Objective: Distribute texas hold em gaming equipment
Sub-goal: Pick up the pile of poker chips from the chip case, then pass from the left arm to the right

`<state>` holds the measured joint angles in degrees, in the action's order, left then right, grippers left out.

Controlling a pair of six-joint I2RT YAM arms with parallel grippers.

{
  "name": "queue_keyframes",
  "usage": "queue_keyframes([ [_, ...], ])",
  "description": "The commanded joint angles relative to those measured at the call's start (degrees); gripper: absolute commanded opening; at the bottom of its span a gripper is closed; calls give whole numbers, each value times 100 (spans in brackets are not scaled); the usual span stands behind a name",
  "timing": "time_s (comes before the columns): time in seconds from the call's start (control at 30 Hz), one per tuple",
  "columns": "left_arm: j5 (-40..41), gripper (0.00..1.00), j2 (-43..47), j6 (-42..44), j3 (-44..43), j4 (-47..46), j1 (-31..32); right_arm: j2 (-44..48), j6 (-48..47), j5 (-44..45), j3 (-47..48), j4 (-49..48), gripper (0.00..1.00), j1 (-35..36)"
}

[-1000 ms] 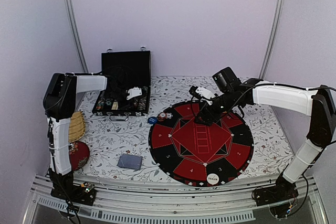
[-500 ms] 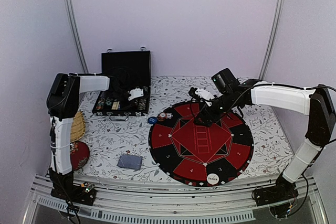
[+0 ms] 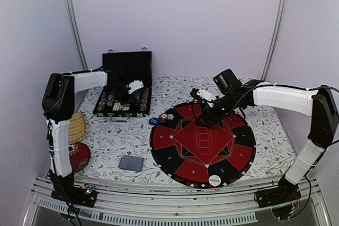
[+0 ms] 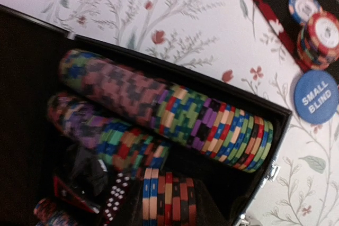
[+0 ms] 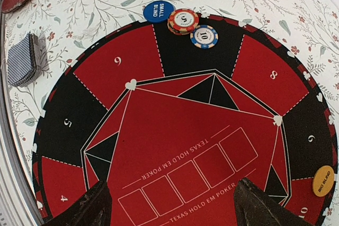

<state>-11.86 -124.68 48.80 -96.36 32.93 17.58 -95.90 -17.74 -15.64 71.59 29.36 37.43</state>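
One white DEALER button point(image 3: 214, 180) sits on the near rim of the mat point(image 3: 233, 152). The deck of cards point(image 3: 131, 163) lies left of the mat on the table point(image 3: 106, 141), grey back up.

The right gripper point(image 5: 173, 205) hangs over the middle of the mat with its fingers wide apart and nothing between them. The orange button point(image 5: 322, 180) lies flat on the mat's rim in the right wrist view.

At the far-left rim are two chip stacks point(image 5: 183, 20), side by side and touching. The blue button point(image 5: 158, 11) is just beside them on the cloth.

Furthest back is the open case point(image 3: 124, 86), with chip rows point(image 4: 175, 112) packed on edge inside. The left gripper point(image 3: 135, 85) is over it. Its fingers show only dimly in the wrist view, but they are nearly closed, most likely on a short run of chips.

Handling, my guess:
- **Chips:** stiff, fairly dense, smooth-edged. Pinch a short stack across the rim. In the case, squeeze a run of chips by its end faces. A loose grip likely spills them.
- **Cards:** light, slick, bendy. Take the deck by its long edges or it slides apart.
- **Buttons:** flat and low, so pinch across the width, close to the cloth.
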Motion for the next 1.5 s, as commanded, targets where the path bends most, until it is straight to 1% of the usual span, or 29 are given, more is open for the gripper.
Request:
queue_keyframes([
  [0.0, -107, 0, 910, -1200, -14, -383, -56, 180, 99, 16, 126, -35, 82, -16],
  [0.13, -430, 0, 1461, -2098, 91, -384, -73, 295, 160, 83, 191, -11, 82, -12],
  [0.2, -836, 0, 1736, -2963, 156, -473, -67, 370, 227, 177, 240, 10, 82, -16],
  [0.27, -1568, 0, 1987, -4066, 371, -714, -31, 455, 288, 256, 286, 37, 82, -24],
  [0.3, -1908, 0, 2147, -4687, 627, -1015, 11, 501, 325, 307, 319, 60, 82, -23],
  [0.33, -2210, 0, 2312, -5384, 958, -1448, 91, 531, 346, 372, 364, 95, 82, -18],
  [0.4, -2673, 0, 2701, -6811, 1982, -2942, 317, 551, 442, 687, 452, 231, 82, -25],
  [0.43, -2784, 0, 2852, -7561, 2500, -3705, 491, 531, 492, 856, 519, 346, 82, -25],
  [0.5, -3013, 0, 3006, -8792, 3343, -4887, 897, 469, 607, 1232, 609, 583, 82, 10],
  [0.57, -3091, 0, 2989, -9801, 3889, -5714, 1246, 423, 672, 1540, 628, 797, 82, 156],
  [0.6, -3092, 0, 2934, -10405, 4164, -6105, 1411, 404, 655, 1625, 616, 881, 82, 340],
  [0.67, -3217, 0, 2739, -11061, 4492, -6863, 1682, 373, 521, 1635, 562, 950, 82, 668],
  [0.73, -3361, 0, 2449, -11380, 4556, -7285, 1916, 340, 379, 1503, 468, 838, 83, 999],
  [0.8, -3497, 0, 2138, -11561, 4497, -7438, 2076, 274, 248, 1241, 387, 571, 83, 1208],
  [0.93, -3551, 0, 1712, -12140, 4609, -8253, 2303, 67, 166, 784, 320, 30, 83, 1276],
  [1.17, -3544, 0, 1634, -12135, 4686, -8291, 2358, -504, -560, 315, 679, -389, 89, 1293],
  [1.3, -3477, 0, 1710, -11983, 4687, -8093, 2359, -706, -929, -58, 890, -425, 88, 1295],
  [1.33, -3485, 0, 1710, -11986, 4676, -8099, 2359, -753, -965, -148, 927, -456, 86, 1291],
  [1.37, -3496, 0, 1703, -11974, 4660, -8100, 2363, -806, -997, -181, 956, -477, 78, 1292],
  [1.43, -3516, 0, 1701, -11958, 4644, -8101, 2364, -887, -1002, -76, 1017, -511, 58, 1287],
  [1.47, -3516, 0, 1709, -11960, 4656, -8105, 2363, -921, -988, -16, 1030, -526, 54, 1289],
])
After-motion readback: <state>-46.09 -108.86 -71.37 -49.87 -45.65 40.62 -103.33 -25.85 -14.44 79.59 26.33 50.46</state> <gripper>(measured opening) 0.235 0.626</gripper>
